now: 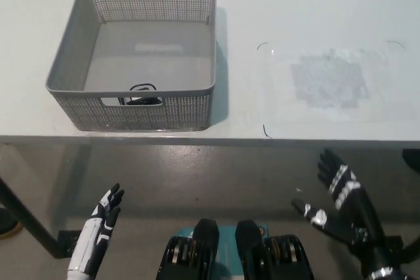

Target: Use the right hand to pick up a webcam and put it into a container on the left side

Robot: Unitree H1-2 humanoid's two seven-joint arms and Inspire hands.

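A grey mesh basket [75, 63] stands on the left part of the white table [308, 11]. Inside it, against the near wall, lies a small black webcam [139, 94] with its cable, partly hidden by the basket's front wall. My black right hand [336, 198] hangs open below the table's front edge at the lower right, holding nothing. My white left hand [98, 227] rests open at the lower left, also below the table.
A faint greyish smudged patch [328, 80] marks the table to the right of the basket. The table's front edge [262, 141] runs across the middle of the view, with grey floor below it.
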